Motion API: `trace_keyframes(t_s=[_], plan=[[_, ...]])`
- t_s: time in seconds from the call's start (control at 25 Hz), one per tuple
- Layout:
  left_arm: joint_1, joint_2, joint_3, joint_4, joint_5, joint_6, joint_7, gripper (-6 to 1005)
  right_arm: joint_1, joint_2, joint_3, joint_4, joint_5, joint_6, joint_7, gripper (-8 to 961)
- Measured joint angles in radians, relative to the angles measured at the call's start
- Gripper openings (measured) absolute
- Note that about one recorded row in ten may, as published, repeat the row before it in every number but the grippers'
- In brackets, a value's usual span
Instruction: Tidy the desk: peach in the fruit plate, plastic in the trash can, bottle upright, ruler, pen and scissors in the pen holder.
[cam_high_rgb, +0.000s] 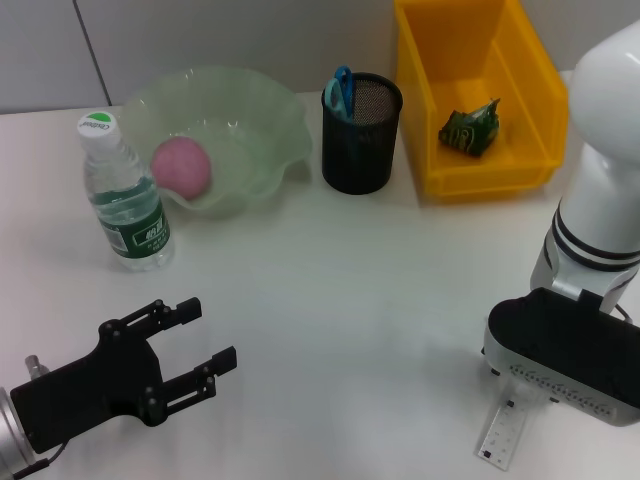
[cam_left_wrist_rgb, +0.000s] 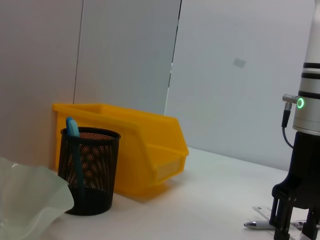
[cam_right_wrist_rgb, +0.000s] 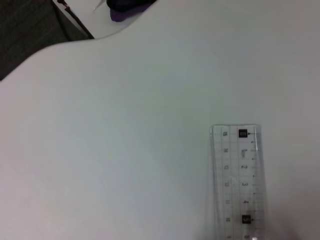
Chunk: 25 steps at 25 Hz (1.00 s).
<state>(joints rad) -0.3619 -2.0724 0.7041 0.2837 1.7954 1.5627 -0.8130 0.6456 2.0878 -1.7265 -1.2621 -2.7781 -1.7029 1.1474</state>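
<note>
My right gripper (cam_left_wrist_rgb: 296, 227) points down at the table's near right, its fingers (cam_left_wrist_rgb: 281, 220) apart over a clear ruler (cam_high_rgb: 503, 432). The ruler lies flat and also shows in the right wrist view (cam_right_wrist_rgb: 237, 180). A pen (cam_left_wrist_rgb: 256, 225) lies beside the gripper; in the head view my right wrist (cam_high_rgb: 565, 350) hides it. My left gripper (cam_high_rgb: 210, 333) is open and empty at the near left. The pink peach (cam_high_rgb: 182, 166) sits in the green fruit plate (cam_high_rgb: 275, 135). The bottle (cam_high_rgb: 125, 195) stands upright. Blue scissors (cam_high_rgb: 343, 90) stand in the black mesh pen holder (cam_high_rgb: 362, 140). A green plastic wrapper (cam_high_rgb: 470, 128) lies in the yellow bin (cam_high_rgb: 480, 170).
The plate, pen holder and yellow bin stand in a row along the back of the white table. The pen holder (cam_left_wrist_rgb: 89, 172) and bin (cam_left_wrist_rgb: 145, 150) also show in the left wrist view. The table's near edge is close to the ruler.
</note>
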Motion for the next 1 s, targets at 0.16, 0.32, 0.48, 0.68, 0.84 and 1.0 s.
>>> trace_keyframes(t_s=[0.16, 0.32, 0.48, 0.68, 0.84, 1.0], plan=[[0.000, 0.000, 0.000, 0.000, -0.001, 0.003, 0.000, 741, 0.000, 0.000, -0.001, 0.000, 0.000, 0.000, 0.000, 632], [0.001, 0.001, 0.000, 0.000, -0.003, 0.004, 0.000, 741, -0.005, 0.000, -0.004, -0.004, 0.000, 0.010, 0.001, 631], [0.002, 0.003, 0.000, 0.000, -0.004, 0.006, 0.000, 741, -0.030, 0.000, -0.032, -0.020, -0.009, 0.052, 0.001, 556], [0.002, 0.003, 0.000, 0.000, -0.004, 0.007, 0.000, 740, -0.047, 0.001, -0.046, -0.045, -0.023, 0.061, 0.017, 399], [0.003, 0.003, -0.002, 0.003, -0.004, 0.018, 0.000, 740, -0.036, -0.002, 0.000, -0.090, 0.028, -0.004, 0.024, 397], [0.001, 0.004, -0.010, 0.009, -0.007, 0.035, -0.001, 740, 0.067, -0.004, 0.150, -0.074, 0.091, -0.145, 0.030, 394]])
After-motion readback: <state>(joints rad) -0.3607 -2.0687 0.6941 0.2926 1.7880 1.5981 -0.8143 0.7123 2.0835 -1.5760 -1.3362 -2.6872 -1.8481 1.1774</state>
